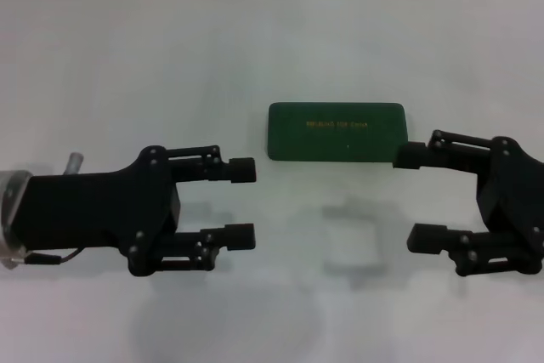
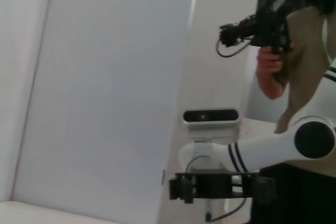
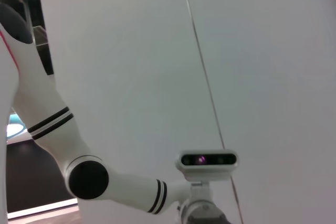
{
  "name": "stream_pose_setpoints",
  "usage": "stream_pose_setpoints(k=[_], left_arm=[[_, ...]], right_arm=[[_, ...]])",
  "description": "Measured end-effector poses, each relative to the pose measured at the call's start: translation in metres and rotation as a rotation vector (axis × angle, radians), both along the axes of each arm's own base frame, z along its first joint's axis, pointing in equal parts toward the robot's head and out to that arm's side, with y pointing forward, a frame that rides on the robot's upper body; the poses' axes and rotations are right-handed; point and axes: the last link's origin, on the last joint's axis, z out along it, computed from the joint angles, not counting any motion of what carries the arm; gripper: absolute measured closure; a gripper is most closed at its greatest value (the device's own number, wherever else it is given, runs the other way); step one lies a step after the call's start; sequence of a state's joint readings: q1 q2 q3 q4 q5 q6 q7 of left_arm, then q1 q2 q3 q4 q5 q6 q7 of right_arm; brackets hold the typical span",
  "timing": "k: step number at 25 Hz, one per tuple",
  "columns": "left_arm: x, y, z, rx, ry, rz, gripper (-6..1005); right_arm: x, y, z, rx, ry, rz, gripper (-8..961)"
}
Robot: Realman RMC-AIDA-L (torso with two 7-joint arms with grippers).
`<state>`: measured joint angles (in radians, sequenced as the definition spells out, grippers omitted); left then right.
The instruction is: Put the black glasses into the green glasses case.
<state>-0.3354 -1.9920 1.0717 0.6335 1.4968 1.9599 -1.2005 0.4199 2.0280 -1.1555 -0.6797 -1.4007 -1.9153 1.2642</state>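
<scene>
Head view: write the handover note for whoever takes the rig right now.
Left gripper: jaws open, empty, hovering over the table to the near left of the case.
Right gripper: jaws open, empty, its upper finger close to the case's right end; contact cannot be told.
Green glasses case: lying flat in the middle of the table, lid shut, gold lettering up.
Black glasses: not visible in any view, so whether they are already inside the shut case cannot be told.
Done: cannot be confirmed from here.
Left: check inside the case; if it is empty, find the glasses, put them in and shut the lid.
</scene>
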Motion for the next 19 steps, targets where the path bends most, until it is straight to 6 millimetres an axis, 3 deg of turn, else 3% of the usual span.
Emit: stream_pose_setpoints(k=[4,19], left_arm=[[-0.008,0.000,0.000,0.016,-0.011,0.037,317],[-0.012,-0.005,-0.007,0.003,-0.006,0.045,317]], right_arm=[[-0.006,0.003,-0.003,-0.016,-0.001,0.020,146],[-0.008,0.005,-0.011,-0.029,0.031,0.003,146]])
